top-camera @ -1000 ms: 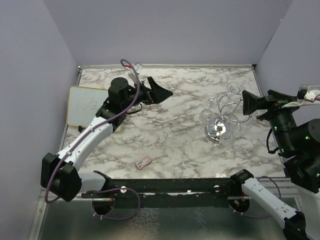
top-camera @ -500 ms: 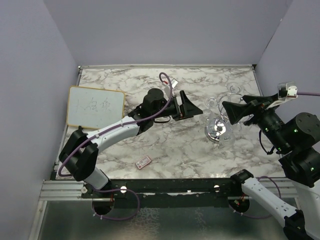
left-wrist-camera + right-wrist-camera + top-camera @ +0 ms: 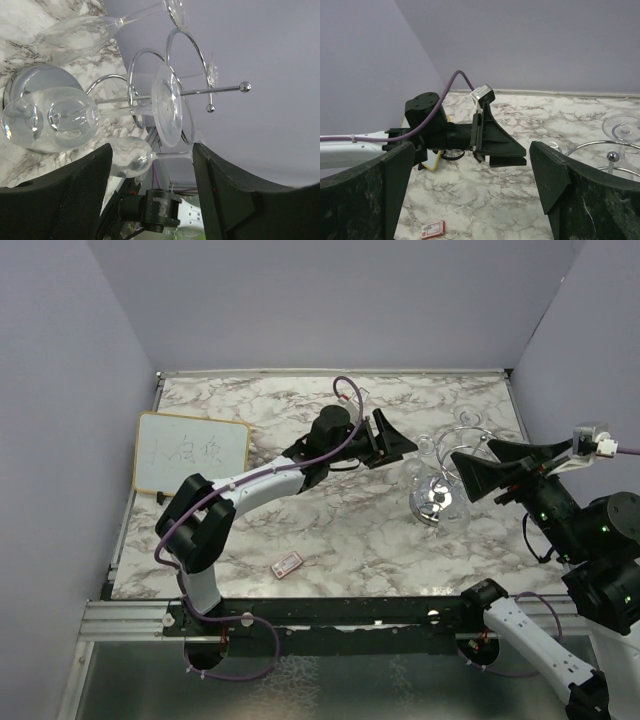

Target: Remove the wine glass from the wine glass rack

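Note:
The chrome wine glass rack [image 3: 433,503] stands at the right of the marble table with several clear wine glasses hanging from its loops. My left gripper [image 3: 405,450] is open just left of the rack, at glass height. In the left wrist view the disc base [image 3: 30,82], post [image 3: 220,90] and several wine glasses are in view. Another wine glass [image 3: 127,155] lies beyond the gap between my open fingers [image 3: 65,195]. My right gripper [image 3: 456,466] is open above the rack. The right wrist view shows the left gripper [image 3: 500,142] between its open fingers [image 3: 555,185].
A framed whiteboard [image 3: 190,453] lies at the table's left edge. A small red card [image 3: 287,563] lies near the front, also in the right wrist view [image 3: 432,229]. Grey walls enclose the table on three sides. A black rail runs along the near edge.
My left arm has swung right from beside the whiteboard to the rack. My right gripper has moved left over the rack and tilted.

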### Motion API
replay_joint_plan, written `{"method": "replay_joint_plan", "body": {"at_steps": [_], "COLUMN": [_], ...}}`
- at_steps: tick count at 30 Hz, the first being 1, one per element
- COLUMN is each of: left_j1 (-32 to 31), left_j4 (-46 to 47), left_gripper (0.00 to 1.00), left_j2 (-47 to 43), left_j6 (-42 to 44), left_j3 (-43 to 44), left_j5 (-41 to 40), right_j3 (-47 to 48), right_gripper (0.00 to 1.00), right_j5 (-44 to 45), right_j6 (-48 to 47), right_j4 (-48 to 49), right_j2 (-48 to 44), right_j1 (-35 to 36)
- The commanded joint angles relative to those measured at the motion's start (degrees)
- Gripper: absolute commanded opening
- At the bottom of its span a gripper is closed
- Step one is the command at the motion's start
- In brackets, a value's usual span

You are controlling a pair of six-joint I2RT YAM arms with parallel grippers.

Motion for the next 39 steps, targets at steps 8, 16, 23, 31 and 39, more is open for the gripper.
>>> {"method": "replay_joint_plan", "body": {"at_steps": [8, 16, 23, 31, 39], "left_j1": [-0.3, -0.4, -0.8, -1.1, -1.1], "left_j4": [-0.2, -4.6, -8.5, -9.5, -9.7], "left_gripper": [0.57, 0.47, 0.4, 0.33, 0.33], "left_j2": [4.1, 5.4, 6.1, 5.7, 4.6], "left_j6": [0.3, 2.1, 2.5, 1.7, 1.9], "left_j3": [6.1, 10.2, 13.0, 12.7, 12.0], "left_j5": [-2.4, -3.4, -4.0, -4.0, -4.0], "right_j3": [-2.5, -3.3, -3.5, -3.8, -4.4], "right_gripper": [1.0, 1.0, 1.0, 1.0, 1.0], "right_j5": [-1.9, -0.1, 0.9, 1.6, 1.7], "right_j6": [-1.7, -1.9, -1.9, -1.9, -1.5], "right_j4": [4.2, 3.1, 3.3, 3.2, 3.3], "right_j2": [-3.2, -3.4, -4.3, -5.1, -5.3], "right_j1": [0.3, 0.3, 0.3, 0.3, 0.3]}}
